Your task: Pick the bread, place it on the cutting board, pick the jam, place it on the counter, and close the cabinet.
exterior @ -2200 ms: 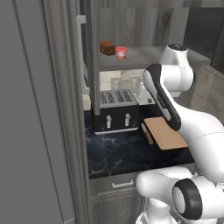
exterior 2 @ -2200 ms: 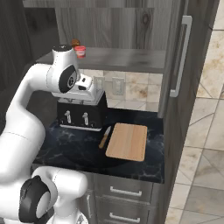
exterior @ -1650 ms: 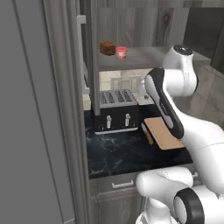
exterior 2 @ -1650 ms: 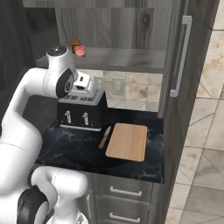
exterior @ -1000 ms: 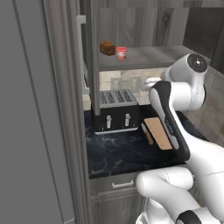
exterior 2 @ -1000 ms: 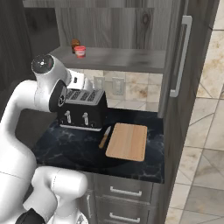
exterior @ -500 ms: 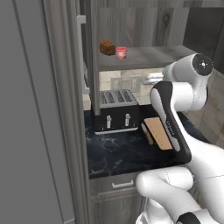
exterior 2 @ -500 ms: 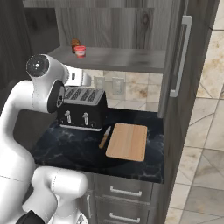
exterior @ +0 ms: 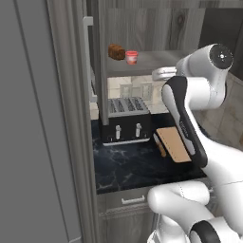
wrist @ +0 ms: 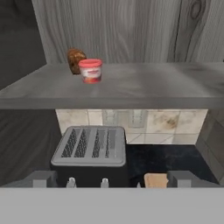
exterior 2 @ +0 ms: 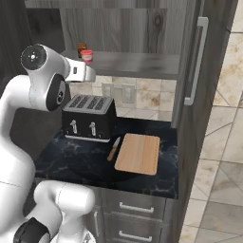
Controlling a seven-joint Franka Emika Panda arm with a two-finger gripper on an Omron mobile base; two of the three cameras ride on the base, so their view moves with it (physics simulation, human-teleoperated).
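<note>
The jam [wrist: 91,70] stands just beside the bread [wrist: 75,60] on the cabinet [wrist: 144,85] shelf, above a toaster [wrist: 90,152]

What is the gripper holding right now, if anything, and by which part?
Nothing. The gripper is open and empty, its fingertips spread wide, facing the cabinet shelf where the bread and jam sit untouched.

Brown bread [wrist: 76,57], red-pink jam [wrist: 91,71], black marbled counter [exterior 2: 85,163].

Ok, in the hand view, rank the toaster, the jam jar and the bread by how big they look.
1. Toaster, clearly largest, though it sits nearer the camera.
2. Jam jar.
3. Bread, a little smaller-looking, but partly hidden behind the jar, so that order is unsure.
</note>
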